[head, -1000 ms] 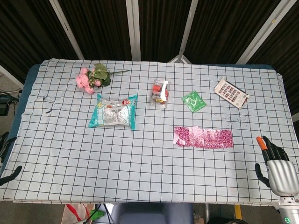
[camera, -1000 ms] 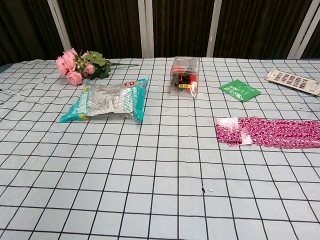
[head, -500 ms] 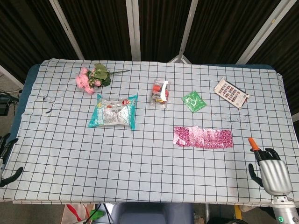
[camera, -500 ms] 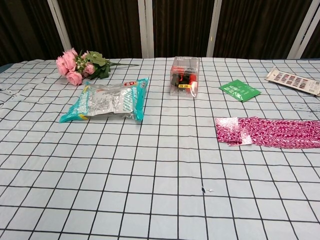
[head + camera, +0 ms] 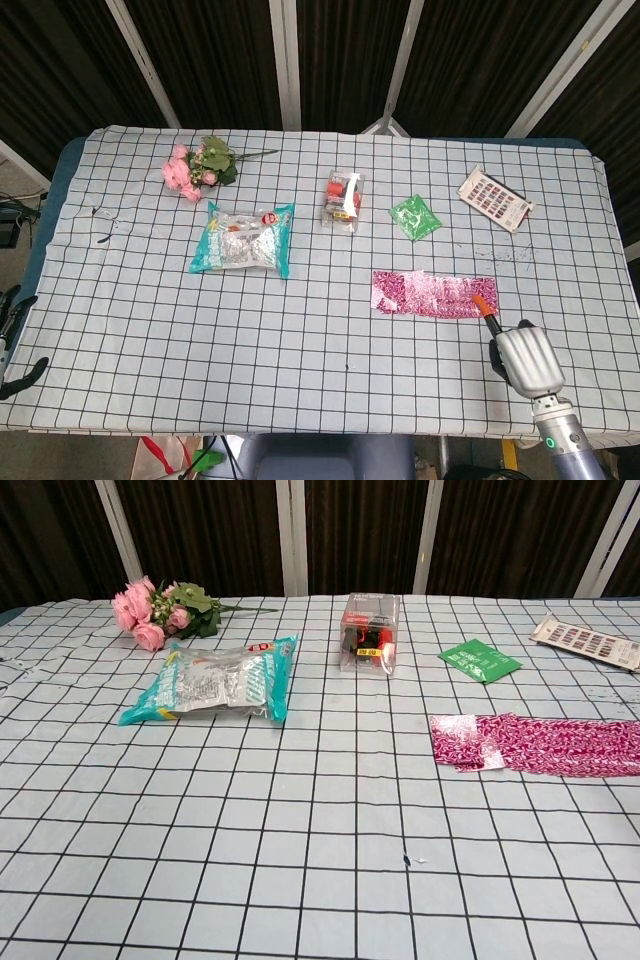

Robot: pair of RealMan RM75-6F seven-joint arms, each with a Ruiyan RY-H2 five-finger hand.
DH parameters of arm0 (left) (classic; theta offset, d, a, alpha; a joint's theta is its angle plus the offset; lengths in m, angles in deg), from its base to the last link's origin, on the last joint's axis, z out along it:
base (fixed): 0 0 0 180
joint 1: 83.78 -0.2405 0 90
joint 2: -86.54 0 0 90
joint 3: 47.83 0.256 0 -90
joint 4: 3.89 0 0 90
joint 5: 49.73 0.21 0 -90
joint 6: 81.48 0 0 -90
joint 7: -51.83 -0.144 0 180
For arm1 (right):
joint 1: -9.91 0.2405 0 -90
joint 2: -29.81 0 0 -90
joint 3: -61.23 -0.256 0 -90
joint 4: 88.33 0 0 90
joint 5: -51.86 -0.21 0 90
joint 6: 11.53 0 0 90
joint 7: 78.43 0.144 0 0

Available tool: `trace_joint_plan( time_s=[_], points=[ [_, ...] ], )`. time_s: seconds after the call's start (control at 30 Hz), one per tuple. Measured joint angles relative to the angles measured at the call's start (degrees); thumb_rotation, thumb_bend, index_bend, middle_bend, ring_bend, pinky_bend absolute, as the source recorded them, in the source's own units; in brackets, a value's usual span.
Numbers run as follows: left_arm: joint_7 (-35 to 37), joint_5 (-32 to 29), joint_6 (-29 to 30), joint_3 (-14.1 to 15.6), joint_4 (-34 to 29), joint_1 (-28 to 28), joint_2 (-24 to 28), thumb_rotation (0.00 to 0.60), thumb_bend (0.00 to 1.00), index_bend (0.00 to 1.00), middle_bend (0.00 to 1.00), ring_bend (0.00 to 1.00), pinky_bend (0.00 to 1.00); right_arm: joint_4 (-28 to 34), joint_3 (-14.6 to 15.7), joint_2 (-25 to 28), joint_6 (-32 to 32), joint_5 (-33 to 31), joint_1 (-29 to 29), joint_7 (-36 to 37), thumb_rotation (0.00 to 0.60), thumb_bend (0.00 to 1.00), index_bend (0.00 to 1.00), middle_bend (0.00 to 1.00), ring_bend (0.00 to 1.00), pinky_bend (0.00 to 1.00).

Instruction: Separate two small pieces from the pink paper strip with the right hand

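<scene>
My right hand (image 5: 524, 357) hovers at the near edge of the desk (image 5: 330, 350), about five o'clock; its back faces the camera, so I cannot tell whether it is spread or curled, only that one orange-tipped finger points ahead and it holds nothing. The pink paper strip (image 5: 435, 294) lies flat just beyond at eleven o'clock, its right end nearest me. I should reach on over the strip with the pointing finger. Farther off sit the green packet (image 5: 415, 216) and the clear box (image 5: 343, 200). My left hand (image 5: 14, 340) waits at nine o'clock, fingers apart.
</scene>
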Motion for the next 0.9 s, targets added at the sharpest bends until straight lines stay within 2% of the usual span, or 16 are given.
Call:
trace_joint_plan(
  time_s=[0.27, 0.6, 0.9],
  points=[
    [-0.5, -0.2, -0.1, -0.1, 0.0, 0.1, -0.2, 0.6, 0.38, 0.14, 0.0, 0.0, 0.09, 1.5, -1.0, -2.3, -8.6, -4.8, 5.0, -7.9, 0.6, 0.83, 0.11, 0.83, 0.81, 0.54],
    [-0.8, -1.3, -0.5, -0.6, 0.1, 0.4, -0.4, 0.6, 0.38, 0.14, 0.0, 0.0, 0.09, 3.2, -3.9, -6.6, -16.3, -18.7, 11.9, -21.5, 0.6, 0.84, 0.11, 0.84, 0.82, 0.54],
    [-0.9, -2.7, -1.4, -1.2, 0.3, 0.8, -0.6, 0.6, 0.38, 0.15, 0.0, 0.0, 0.09, 2.3, -5.2, -11.9, -18.8, -29.9, 18.5, -30.0, 0.6, 0.84, 0.11, 0.84, 0.82, 0.54]
  ],
)
